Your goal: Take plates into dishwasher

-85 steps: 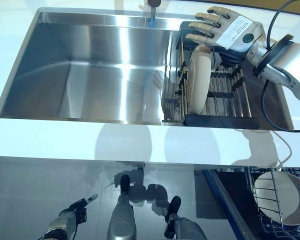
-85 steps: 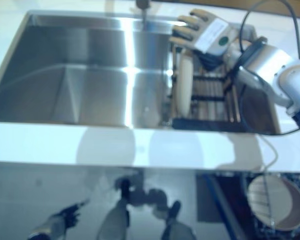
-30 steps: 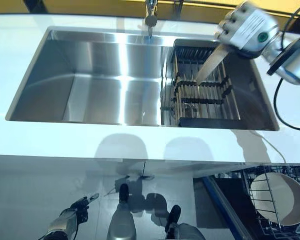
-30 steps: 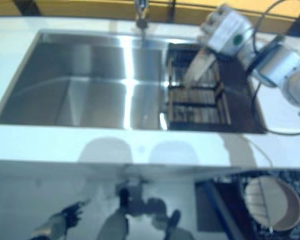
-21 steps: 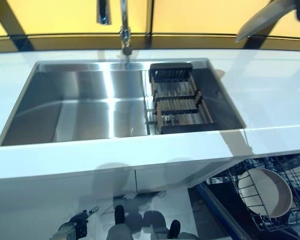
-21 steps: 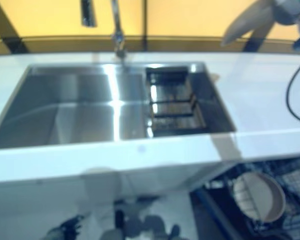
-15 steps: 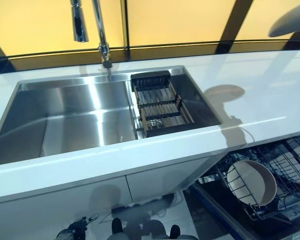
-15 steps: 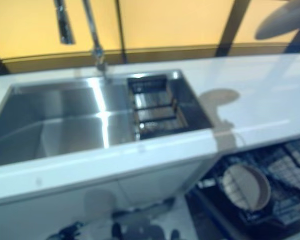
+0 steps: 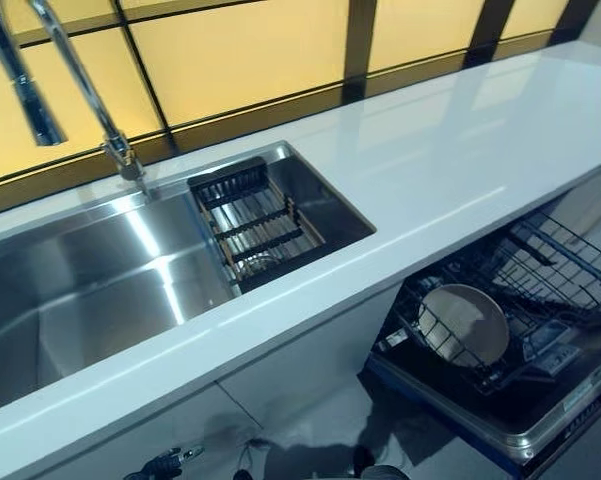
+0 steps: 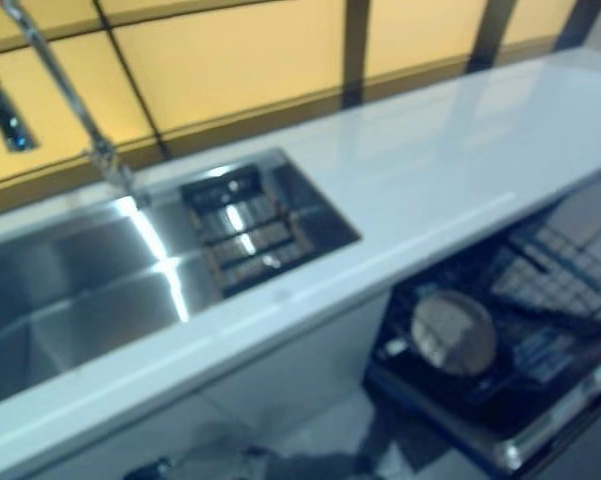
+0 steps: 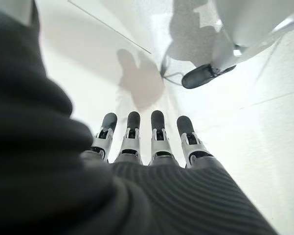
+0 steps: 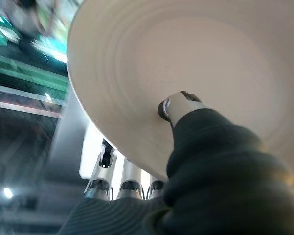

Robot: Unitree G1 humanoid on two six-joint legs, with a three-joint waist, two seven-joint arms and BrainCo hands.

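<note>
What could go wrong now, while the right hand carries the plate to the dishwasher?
1. The right hand pinches the plate only at its rim, thumb on one face and fingers on the other, so it might slip or tilt.
2. Another plate already stands in the dishwasher rack; the carried one could knock it or the wires.
3. Neither eye view shows the held plate, so its path past the counter edge is unseen.

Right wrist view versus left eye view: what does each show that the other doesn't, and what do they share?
Only the right wrist view shows the right hand pinching a cream plate, thumb on its face, fingers behind. Only the left eye view shows the sink, its drying rack, the faucet and the dishwasher rack holding another plate. They share nothing I can identify.
</note>
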